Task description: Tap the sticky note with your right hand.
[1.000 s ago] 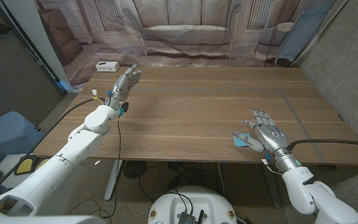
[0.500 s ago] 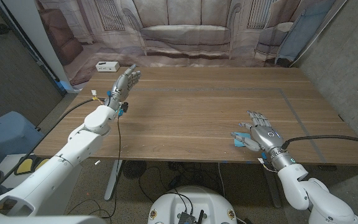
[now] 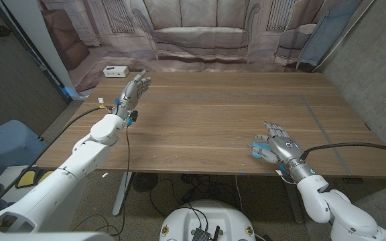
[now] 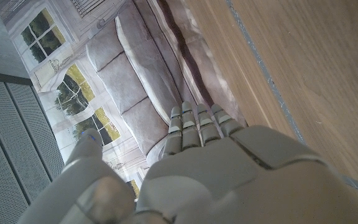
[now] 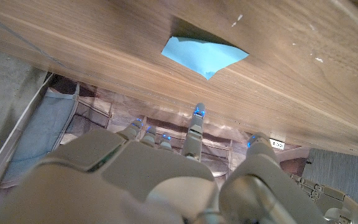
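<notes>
A light blue sticky note point(image 3: 257, 152) lies near the table's front edge on the right. The right hand point(image 3: 278, 148) sits just right of it, fingers spread, and overlaps the note's right side in the head view. Whether it touches the note I cannot tell. In the right wrist view the sticky note point(image 5: 204, 55) lies bare on the wood, beyond the spread fingertips point(image 5: 197, 113) of the right hand point(image 5: 160, 180), which holds nothing. The left hand point(image 3: 136, 88) is held up over the table's far left part, fingers straight and empty; the left hand point(image 4: 204, 168) shows the same in its wrist view.
A small white box point(image 3: 115, 71) sits at the table's far left corner. A thin grey tape line point(image 3: 315, 115) runs across the wooden table point(image 3: 206, 120) on the right. A printed sofa backdrop point(image 3: 200, 33) hangs behind the far edge.
The right hand has slid a little left and toward the front edge, covering more of the blue note. The left arm has stayed still.
</notes>
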Robot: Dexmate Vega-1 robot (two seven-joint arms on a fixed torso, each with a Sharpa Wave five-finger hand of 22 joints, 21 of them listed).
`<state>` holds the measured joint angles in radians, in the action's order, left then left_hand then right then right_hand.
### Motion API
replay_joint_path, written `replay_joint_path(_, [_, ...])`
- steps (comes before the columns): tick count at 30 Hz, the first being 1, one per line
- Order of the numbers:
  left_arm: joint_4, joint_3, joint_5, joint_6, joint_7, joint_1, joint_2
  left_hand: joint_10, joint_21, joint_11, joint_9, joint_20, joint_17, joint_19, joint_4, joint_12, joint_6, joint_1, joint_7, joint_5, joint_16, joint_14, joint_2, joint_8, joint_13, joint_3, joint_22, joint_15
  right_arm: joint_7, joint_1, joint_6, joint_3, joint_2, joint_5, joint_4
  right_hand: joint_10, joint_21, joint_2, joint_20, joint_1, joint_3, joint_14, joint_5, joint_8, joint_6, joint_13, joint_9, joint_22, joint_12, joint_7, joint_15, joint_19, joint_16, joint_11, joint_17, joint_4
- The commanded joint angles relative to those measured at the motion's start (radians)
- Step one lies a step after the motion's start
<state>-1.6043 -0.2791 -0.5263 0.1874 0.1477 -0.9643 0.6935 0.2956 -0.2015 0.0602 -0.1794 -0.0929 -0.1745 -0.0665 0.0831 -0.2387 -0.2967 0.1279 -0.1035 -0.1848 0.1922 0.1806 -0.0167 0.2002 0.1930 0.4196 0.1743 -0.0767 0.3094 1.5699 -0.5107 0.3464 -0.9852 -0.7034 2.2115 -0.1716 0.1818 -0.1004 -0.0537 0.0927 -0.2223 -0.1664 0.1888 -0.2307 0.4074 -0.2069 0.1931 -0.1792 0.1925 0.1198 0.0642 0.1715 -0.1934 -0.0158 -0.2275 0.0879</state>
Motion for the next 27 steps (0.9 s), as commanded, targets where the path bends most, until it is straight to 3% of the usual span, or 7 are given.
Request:
replay_joint_path(1, [-0.005, 0.001, 0.003, -0.006, 0.005, -0.001, 0.001, 0.01, 0.001, 0.006, -0.001, -0.008, -0.002, -0.004, 0.006, 0.003, -0.009, 0.004, 0.002, 0.004, -0.001, 0.009, 0.008, -0.003, 0.002, 0.003, 0.005, 0.002, -0.006, -0.053, -0.018, 0.054, -0.025, 0.037, -0.014, -0.096, 0.012, -0.007, -0.004, 0.007, -0.011, -0.246, 0.002, -0.001, 0.003, -0.005, 0.001, -0.004, 0.006, -0.005, 0.003, 0.158, -0.007, 0.008, -0.002, -0.001])
replay_joint_path(27, [-0.008, 0.003, -0.001, -0.02, 0.01, -0.003, 0.004, 0.012, 0.001, 0.004, -0.001, -0.008, -0.002, -0.005, 0.01, 0.007, -0.009, 0.005, 0.001, 0.004, -0.003, 0.01, 0.012, -0.006, 0.002, 0.003, 0.005, 0.001, -0.023, -0.134, -0.041, 0.139, -0.061, 0.077, -0.041, -0.084, 0.023, -0.012, -0.01, 0.02, -0.022, -0.233, -0.001, 0.0, 0.028, -0.004, 0.0, -0.004, 0.014, 0.0, 0.002, 0.139, -0.016, 0.015, 0.001, 0.006])
